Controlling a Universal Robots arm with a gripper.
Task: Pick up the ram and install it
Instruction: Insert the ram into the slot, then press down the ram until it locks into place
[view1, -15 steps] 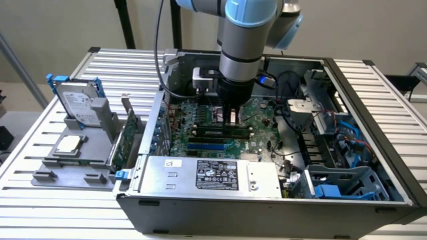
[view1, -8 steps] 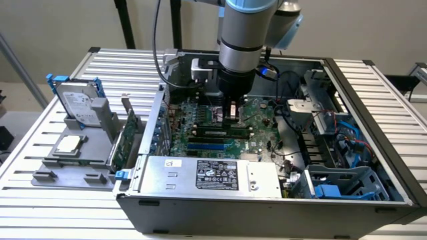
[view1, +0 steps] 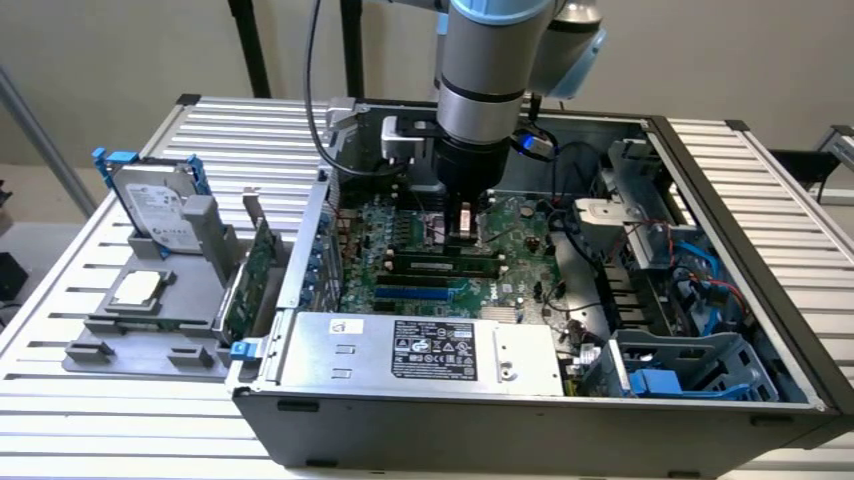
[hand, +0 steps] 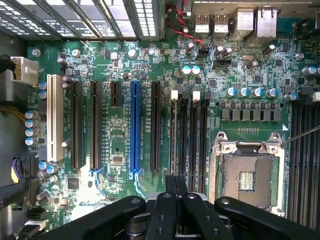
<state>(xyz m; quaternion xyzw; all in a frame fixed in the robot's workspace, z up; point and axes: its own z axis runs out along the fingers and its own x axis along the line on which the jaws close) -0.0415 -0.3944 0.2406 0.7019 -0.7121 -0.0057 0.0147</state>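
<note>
We are seeing an open grey metal computer case (view1: 534, 430) lying on the ribbed aluminium counter (view1: 80, 425). Inside it are the green motherboard (view1: 387, 225), a silver power supply box (view1: 427, 350) with a black label and, toward the exterior view's right, bundled cables and a blue plastic bay. The ram (view1: 447, 265), a thin green stick with dark chips, is lying along the black memory slots of the motherboard, next to the blue slot (view1: 420, 293); we cannot tell if it is fully seated. Outside the case, toward the exterior view's left, a grey plastic holder (view1: 134, 355) is carrying an upright hard drive (view1: 154, 205) and a tall green expansion card (view1: 247, 285). The arm (view1: 487, 60) is reaching straight down into the case, and the tool (view1: 462, 225) is hanging just above the motherboard (hand: 117, 125), near the ram. In the wrist view the black fingers of the tool (hand: 176, 182) are clenched, pressing against each other, over the long slots between the blue slot (hand: 135, 130) and the square metal processor socket (hand: 245, 175).
</note>
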